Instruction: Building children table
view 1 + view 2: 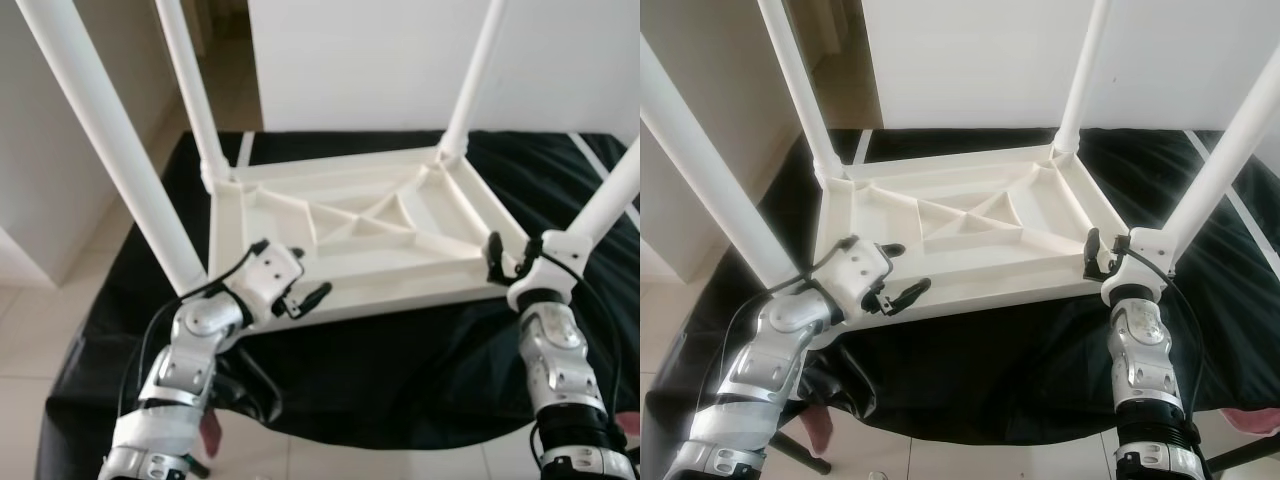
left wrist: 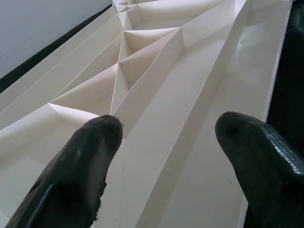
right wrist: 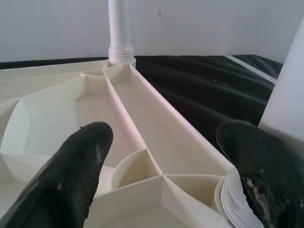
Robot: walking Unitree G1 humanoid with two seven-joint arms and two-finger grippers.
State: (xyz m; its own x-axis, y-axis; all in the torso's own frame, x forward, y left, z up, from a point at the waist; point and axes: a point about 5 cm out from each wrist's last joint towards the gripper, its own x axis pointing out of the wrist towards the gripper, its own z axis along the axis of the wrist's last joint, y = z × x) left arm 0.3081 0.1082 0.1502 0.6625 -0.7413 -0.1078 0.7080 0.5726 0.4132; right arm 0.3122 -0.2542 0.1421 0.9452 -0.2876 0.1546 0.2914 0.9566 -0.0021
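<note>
A white children's table [image 1: 360, 232] lies upside down on a black cloth, ribbed underside facing up. Four white legs rise from its corners: near left [image 1: 110, 140], far left [image 1: 190, 80], far right [image 1: 475, 70], near right [image 1: 610, 195]. My left gripper [image 1: 298, 275] hovers open over the near edge by the near-left corner; in the left wrist view the left gripper [image 2: 166, 142] has the ribs between its fingers. My right gripper [image 1: 508, 262] stands open at the near-right corner. In the right wrist view a round pocket [image 3: 130, 171] lies between its fingers, and the near-right leg [image 3: 289, 95] stands beside one finger.
The black cloth [image 1: 400, 370] covers a low surface and hangs over its near edge. A white wall panel [image 1: 400, 60] stands right behind it and a white cabinet [image 1: 40, 180] at the left. Tiled floor [image 1: 30, 330] shows at the left; something pink [image 1: 1252, 420] lies at lower right.
</note>
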